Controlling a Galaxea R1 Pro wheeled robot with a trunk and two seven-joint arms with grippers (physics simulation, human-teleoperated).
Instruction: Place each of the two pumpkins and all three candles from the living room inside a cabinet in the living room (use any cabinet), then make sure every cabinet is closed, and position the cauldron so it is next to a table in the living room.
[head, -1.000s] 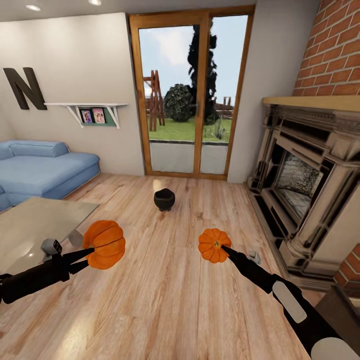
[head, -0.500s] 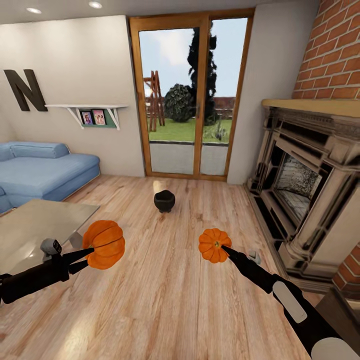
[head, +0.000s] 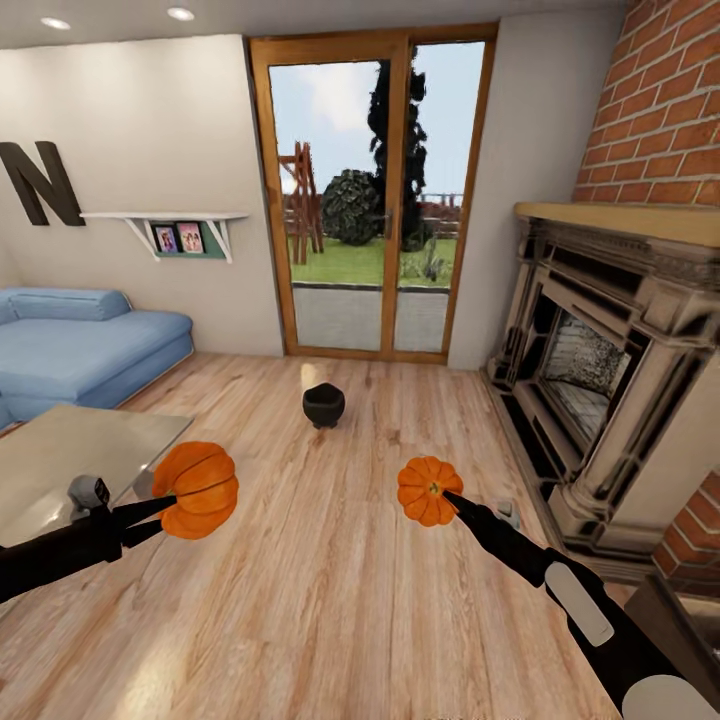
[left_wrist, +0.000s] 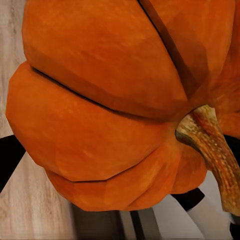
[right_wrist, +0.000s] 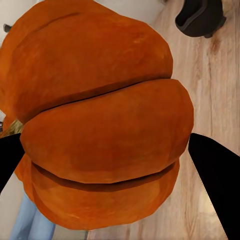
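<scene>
Both pincers were already loaded. The left pincer (head: 150, 507) was clamped on the bigger pumpkin (head: 196, 490), and the right pincer (head: 447, 495) was closed on the smaller pumpkin (head: 428, 490), both held out in front over the wood floor (head: 330, 600). The cauldron (head: 324, 404) sat on the floor dead ahead, between the two arms and further off toward the glass door (head: 370, 200), well apart from either pincer. The grey table (head: 70, 460) was off to the left, just beside the left arm, so that arm was clearly the nearer one to it. The fireplace (head: 600, 370) filled the right side. Only the edge of a dark-brown cabinet showed at the lower right, so my guess is the robot needs to turn and face it before either pumpkin can go anywhere.
</scene>
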